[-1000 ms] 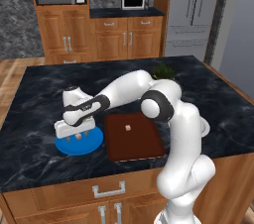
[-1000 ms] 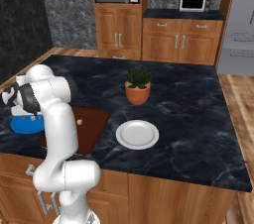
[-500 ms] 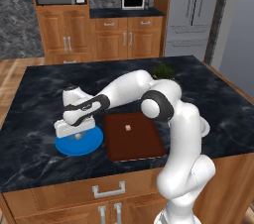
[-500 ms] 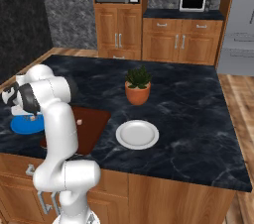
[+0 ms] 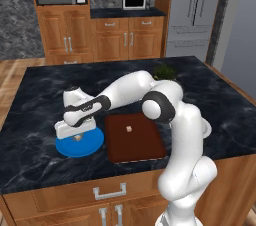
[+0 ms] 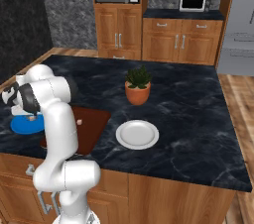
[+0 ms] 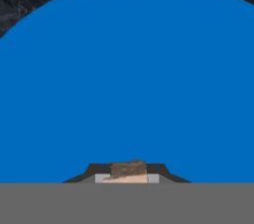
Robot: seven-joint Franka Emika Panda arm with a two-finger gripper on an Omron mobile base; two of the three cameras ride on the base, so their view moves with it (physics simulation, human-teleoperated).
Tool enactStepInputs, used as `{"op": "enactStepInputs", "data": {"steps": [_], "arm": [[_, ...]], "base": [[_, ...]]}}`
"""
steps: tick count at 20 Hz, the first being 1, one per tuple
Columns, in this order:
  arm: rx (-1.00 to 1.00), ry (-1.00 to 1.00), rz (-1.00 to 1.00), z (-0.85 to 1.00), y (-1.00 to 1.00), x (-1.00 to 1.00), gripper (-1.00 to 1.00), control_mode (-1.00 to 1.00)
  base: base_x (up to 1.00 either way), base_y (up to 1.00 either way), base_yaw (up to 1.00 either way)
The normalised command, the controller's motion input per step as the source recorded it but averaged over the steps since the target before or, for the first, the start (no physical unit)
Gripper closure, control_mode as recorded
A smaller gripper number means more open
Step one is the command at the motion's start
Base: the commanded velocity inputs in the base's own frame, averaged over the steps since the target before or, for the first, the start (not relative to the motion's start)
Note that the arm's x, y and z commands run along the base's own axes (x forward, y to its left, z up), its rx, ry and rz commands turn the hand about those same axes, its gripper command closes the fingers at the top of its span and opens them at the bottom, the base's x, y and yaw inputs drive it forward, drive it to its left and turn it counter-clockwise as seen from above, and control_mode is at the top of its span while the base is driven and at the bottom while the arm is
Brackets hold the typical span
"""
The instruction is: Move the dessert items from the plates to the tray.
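My gripper (image 5: 76, 136) hangs low over the blue plate (image 5: 82, 145) at the counter's front left, shut on a tiny tan dessert item (image 5: 76, 139). In the hand view the cube (image 7: 128, 168) sits squeezed between the two dark fingertips (image 7: 161, 171), right above the plate's blue surface (image 7: 129, 79). A second dessert item (image 5: 129, 129) lies on the dark reddish-brown tray (image 5: 137, 145) just right of the blue plate. The white plate (image 6: 137, 134) rests bare, right of the tray (image 6: 94, 121). The arm hides part of the blue plate (image 6: 25, 125) in the right base view.
A terracotta pot with a green plant (image 6: 138, 86) stands behind the white plate. The counter's front edge (image 5: 100, 175) runs close below the blue plate and tray. Wooden cabinets, a microwave and a fridge line the far wall.
The jaws have closed from wide open onto the cube on the blue plate. The arm has stayed in place.
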Motion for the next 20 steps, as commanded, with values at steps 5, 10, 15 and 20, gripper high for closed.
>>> {"op": "enactStepInputs", "data": {"steps": [5, 10, 15, 20], "arm": [[0.00, 0.00, 0.00, 0.25, -0.25, -0.06, 1.00, -1.00], [0.00, 0.00, 0.00, 0.63, -0.57, -0.28, 1.00, -1.00], [0.00, 0.00, 0.00, 0.54, -0.55, -0.32, 1.00, -1.00], [0.00, 0.00, 0.00, 0.29, -0.60, -0.38, 1.00, -1.00]], "base": [[0.00, 0.00, 0.00], [0.00, 0.00, 0.00], [0.00, 0.00, 0.00], [0.00, 0.00, 0.00]]}}
